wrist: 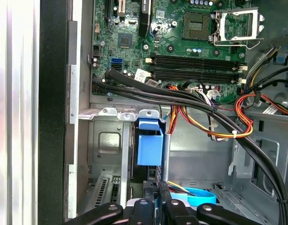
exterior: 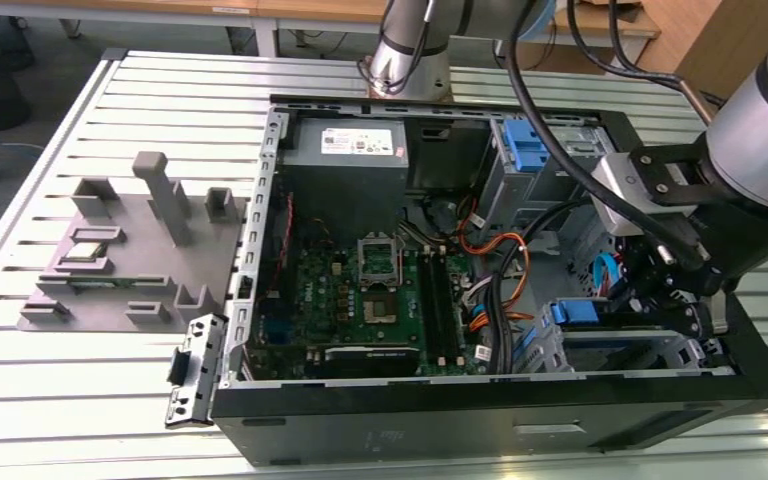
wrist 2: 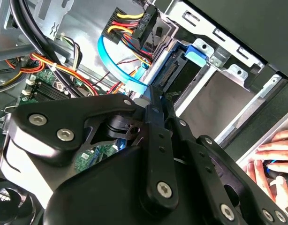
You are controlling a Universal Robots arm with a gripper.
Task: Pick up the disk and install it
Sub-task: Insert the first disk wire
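Gripper (exterior: 671,300) beside blue-railed disk (exterior: 598,325).

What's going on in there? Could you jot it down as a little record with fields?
Setting: open computer case lying on a slatted metal table
Arm: reaching into the case near the drive cage, at the exterior view's right
Gripper: low beside the cage, jaws close together around something thin
Disk: standing on edge in the cage slot, blue rail end showing
Cables: blue flat cable and orange-yellow wires run nearby
Other: a person's hands hold a dark object beyond the case
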